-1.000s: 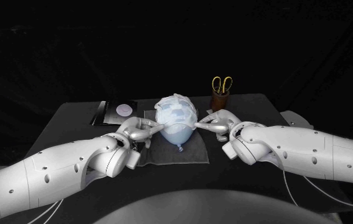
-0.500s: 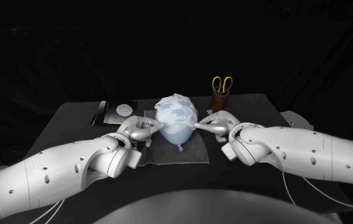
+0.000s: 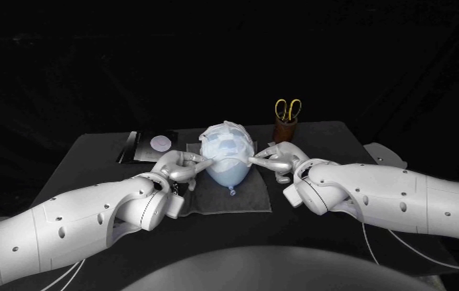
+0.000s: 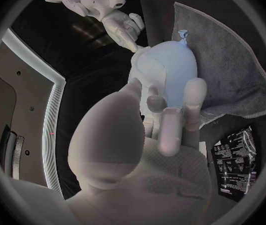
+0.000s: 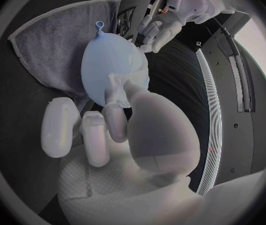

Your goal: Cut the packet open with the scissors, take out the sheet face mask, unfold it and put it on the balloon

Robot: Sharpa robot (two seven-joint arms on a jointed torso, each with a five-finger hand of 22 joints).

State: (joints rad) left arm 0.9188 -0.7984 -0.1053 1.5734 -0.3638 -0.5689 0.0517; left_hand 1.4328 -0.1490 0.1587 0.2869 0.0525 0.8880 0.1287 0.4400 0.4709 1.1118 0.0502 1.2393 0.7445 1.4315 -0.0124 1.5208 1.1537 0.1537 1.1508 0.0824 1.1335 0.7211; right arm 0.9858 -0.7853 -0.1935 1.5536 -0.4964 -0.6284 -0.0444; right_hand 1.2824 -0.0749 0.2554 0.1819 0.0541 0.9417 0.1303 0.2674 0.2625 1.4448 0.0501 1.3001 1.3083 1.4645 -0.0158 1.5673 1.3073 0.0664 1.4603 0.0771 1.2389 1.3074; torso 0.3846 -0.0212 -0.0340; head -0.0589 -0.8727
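Sheet mask [image 3: 225, 144] on balloon [image 3: 229, 177] prob. limp, tearable: hold by edges. Right hand [image 3: 275, 160] pinches 3 o'clock edge; left hand [image 3: 182, 167] at 9, grip can't tell.

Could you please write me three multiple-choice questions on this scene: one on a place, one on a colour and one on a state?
1. Where are the scissors?
A. On the floor
B. Standing in the brown holder behind the balloon
C. Hanging from a hook

2. What colour are the scissors' handles?
A. Red
B. Blue
C. Yellow

3. In what state is the sheet mask?
A. Unfolded and draped over the balloon
B. Rolled into a ball
C. Folded in a neat square

Answers:
1 B: the head view shows the handles sticking up out of the holder, at the far side of the table.
2 C: both handle loops are plainly yellow.
3 A: the pale sheet covers the balloon's upper part, and only the lower end with the knot is bare.
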